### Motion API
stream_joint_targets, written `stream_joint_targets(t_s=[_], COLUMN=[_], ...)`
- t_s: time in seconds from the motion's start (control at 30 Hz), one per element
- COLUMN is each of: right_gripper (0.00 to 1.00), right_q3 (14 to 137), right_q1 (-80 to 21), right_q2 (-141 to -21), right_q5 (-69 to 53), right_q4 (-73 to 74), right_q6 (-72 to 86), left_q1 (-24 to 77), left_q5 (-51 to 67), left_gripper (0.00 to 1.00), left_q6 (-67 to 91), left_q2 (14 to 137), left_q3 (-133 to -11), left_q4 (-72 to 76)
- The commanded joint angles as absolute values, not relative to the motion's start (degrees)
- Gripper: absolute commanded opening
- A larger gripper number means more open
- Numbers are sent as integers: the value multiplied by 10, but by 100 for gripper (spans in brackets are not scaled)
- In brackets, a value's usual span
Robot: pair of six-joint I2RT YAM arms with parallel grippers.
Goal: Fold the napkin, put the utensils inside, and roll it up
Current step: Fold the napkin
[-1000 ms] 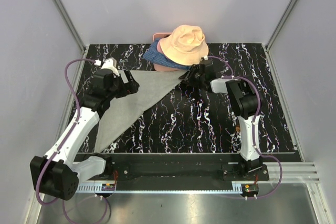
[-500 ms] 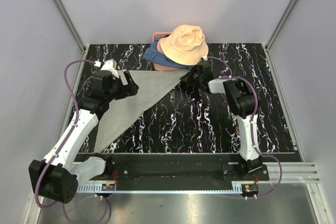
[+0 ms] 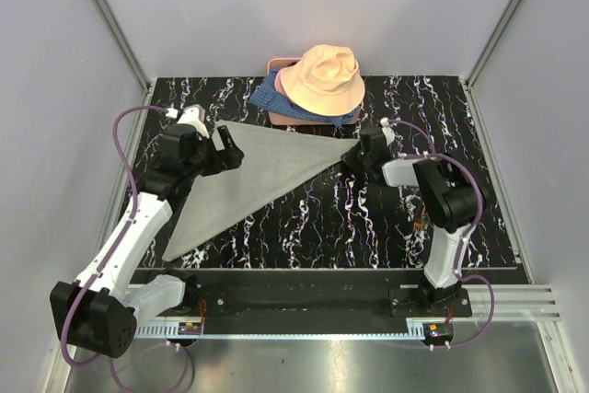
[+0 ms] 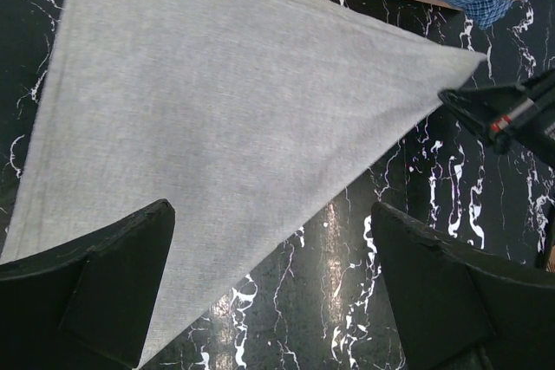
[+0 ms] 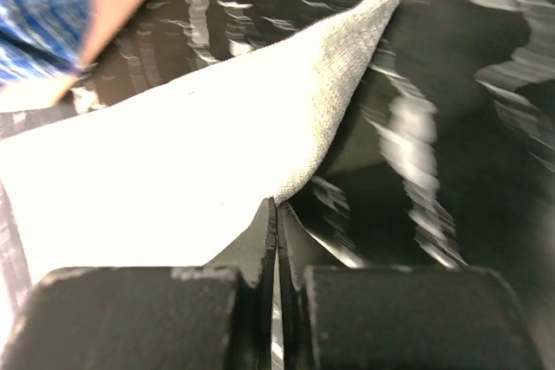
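The light-grey napkin (image 3: 244,181) lies on the black marbled table as a flat triangle with its long point to the right. My right gripper (image 3: 355,156) is shut on the napkin (image 5: 173,153) at that right point, the cloth edge pinched at the tips of my right gripper (image 5: 276,207). My left gripper (image 3: 228,148) hovers over the napkin's upper left part. In the left wrist view my left gripper (image 4: 270,210) stands wide open above the napkin (image 4: 225,110) with nothing between its fingers. The utensils are partly in view beside my right arm.
A peach bucket hat (image 3: 322,75) rests on blue patterned fabric (image 3: 274,97) and a pink object (image 3: 287,117) at the table's back middle, just beyond the napkin's far edge. Grey walls enclose the table on three sides.
My right gripper closed on the napkin's right corner and pulled it right and a little nearer, stretching the triangle longer. The left arm barely moved.
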State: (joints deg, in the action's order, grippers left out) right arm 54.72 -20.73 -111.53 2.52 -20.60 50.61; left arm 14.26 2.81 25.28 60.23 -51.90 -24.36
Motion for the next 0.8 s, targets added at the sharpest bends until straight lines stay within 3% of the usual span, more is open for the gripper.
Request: stream_joint_targets(t_s=[0.0, 0.37, 0.43, 0.47, 0.6, 0.77], right_gripper=[0, 1, 10, 25, 56, 61], right_q3=[485, 358, 354, 357, 373, 435], right_q1=[-207, -206, -206, -206, -206, -210], right_q2=[-1036, -814, -782, -770, -716, -735], right_q5=[141, 270, 267, 255, 191, 95], right_q4=[-122, 22, 40, 47, 46, 31], right_q6=[488, 492, 476, 449, 377, 313], left_q1=[147, 159, 159, 159, 156, 151], left_q5=[61, 62, 59, 53, 61, 76], left_gripper=[98, 98, 99, 99, 99, 99], left_q6=[250, 270, 278, 281, 295, 310], left_q2=[597, 599, 589, 585, 570, 568], left_q3=[-509, -450, -423, -415, -382, -345], left_q4=[-222, -190, -175, -172, -156, -140])
